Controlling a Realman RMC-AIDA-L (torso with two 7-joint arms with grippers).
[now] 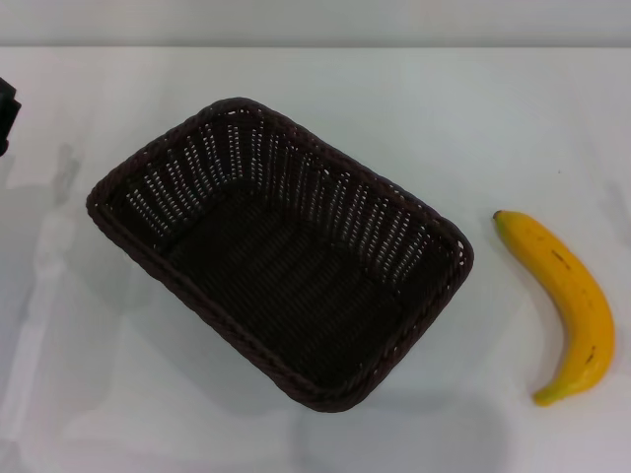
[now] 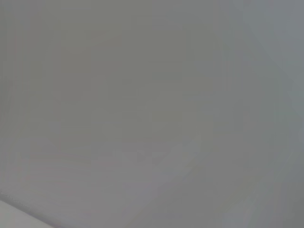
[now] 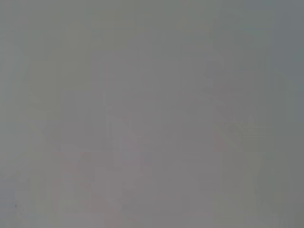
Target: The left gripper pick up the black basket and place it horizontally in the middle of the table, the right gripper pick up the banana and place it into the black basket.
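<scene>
One dark woven wicker basket (image 1: 281, 251) lies diagonally, nearer the left gripper (image 1: 8, 113) at the table's (image 1: 79, 374) edge; that gripper's jaws are open.

A plain, pale grey band of wall (image 1: 315, 22) across the far side of the head view

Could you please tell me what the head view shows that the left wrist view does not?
Only the head view shows the dark woven wicker basket, sitting askew and empty on the white table, the curved yellow banana lying apart on the robot's right, and a black part at the left edge, perhaps the left arm. Only the left wrist view shows a featureless grey surface with a pale corner strip. They share no recognisable object.
</scene>
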